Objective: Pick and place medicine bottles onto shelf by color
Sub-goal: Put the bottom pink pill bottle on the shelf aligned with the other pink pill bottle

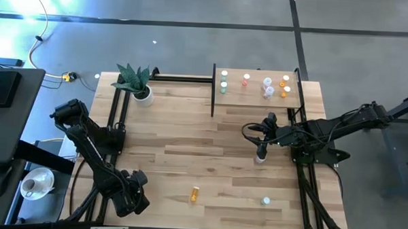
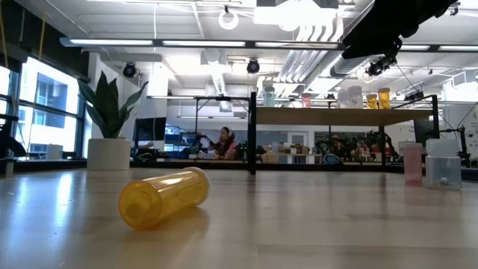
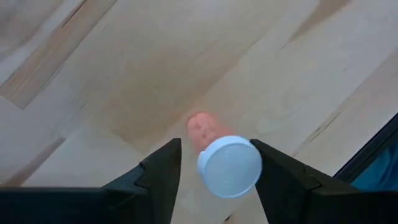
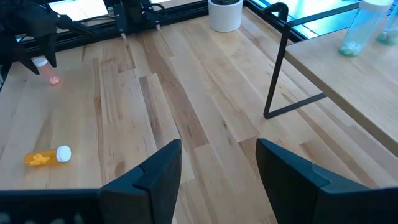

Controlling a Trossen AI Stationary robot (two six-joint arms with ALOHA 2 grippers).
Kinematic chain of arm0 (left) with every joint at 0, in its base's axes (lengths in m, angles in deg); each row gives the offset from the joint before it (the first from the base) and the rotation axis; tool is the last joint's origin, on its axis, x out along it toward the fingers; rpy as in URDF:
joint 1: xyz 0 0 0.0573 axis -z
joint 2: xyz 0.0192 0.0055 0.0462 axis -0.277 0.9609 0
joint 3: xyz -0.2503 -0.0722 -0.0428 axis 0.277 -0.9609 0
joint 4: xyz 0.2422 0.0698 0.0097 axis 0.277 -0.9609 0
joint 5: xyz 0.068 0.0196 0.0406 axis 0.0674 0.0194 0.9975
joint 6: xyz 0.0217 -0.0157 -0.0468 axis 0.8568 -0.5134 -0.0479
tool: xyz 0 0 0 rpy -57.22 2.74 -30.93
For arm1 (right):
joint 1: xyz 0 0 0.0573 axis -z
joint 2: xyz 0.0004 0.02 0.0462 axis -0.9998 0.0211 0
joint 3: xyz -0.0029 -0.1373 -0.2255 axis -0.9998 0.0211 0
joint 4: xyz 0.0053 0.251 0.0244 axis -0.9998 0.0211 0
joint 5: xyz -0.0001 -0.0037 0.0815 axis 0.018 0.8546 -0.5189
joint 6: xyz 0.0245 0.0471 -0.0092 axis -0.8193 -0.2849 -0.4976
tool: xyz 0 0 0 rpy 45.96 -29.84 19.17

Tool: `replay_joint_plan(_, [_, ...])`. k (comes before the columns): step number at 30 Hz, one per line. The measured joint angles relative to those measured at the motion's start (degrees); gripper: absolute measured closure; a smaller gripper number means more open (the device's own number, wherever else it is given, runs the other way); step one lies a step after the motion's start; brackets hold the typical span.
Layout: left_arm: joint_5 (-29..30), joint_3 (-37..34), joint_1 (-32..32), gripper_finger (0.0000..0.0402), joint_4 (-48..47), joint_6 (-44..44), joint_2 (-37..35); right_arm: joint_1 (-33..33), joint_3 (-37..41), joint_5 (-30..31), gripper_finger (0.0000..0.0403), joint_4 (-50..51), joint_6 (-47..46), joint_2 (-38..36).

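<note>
1. Progress, as I judge it: well past halfway. Seven medicine bottles stand on the shelf (image 1: pixel 255 99), and four are not yet shelved.
2. Shelf count, from above:
   - two at the green end (image 1: pixel 223 86)
   - one red bottle (image 1: pixel 246 79)
   - two clear bottles (image 1: pixel 267 87)
   - two orange bottles (image 1: pixel 285 86)
3. Off the shelf I count four:
   - a pink bottle (image 3: pixel 205 127)
   - an orange bottle (image 1: pixel 195 194) lying on its side on the table (image 1: pixel 189 141)
   - a pale-capped bottle (image 1: pixel 265 200) standing upright
   - another upright bottle (image 1: pixel 260 159) whose colour I cannot tell from above
4. Left gripper (image 3: pixel 217 149): the pink bottle sits between its fingers, white cap toward the wrist.
   - One finger is at the cap and the other shows a thin gap.
   - I read the fingers as parted around the bottle, not yet clamped on it.
5. Right gripper (image 4: pixel 217 149): its fingers are spread with only bare tabletop between them.
   - It hangs over the table in front of the shelf.
   - The upright bottle of unknown colour is just beside its fingertips in the overhead view.
6. What is left, in my view: secure the pink bottle and set it by the red one, then clear the other three by colour.
</note>
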Motion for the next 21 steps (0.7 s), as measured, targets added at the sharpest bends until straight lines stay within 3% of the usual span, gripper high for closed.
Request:
replay_joint_plan(12, [4.0, 2.9, -0.1, 0.0279, -0.2, 4.2, 0.0, 0.0, 0.0, 0.0, 0.0205, 0.0, 0.0, 0.0])
replay_joint_plan(21, [4.0, 3.0, -2.4, 0.0287, -0.8, 9.7, -0.3, 0.0, 0.0, 0.0, 0.0205, 0.0, 0.0, 0.0])
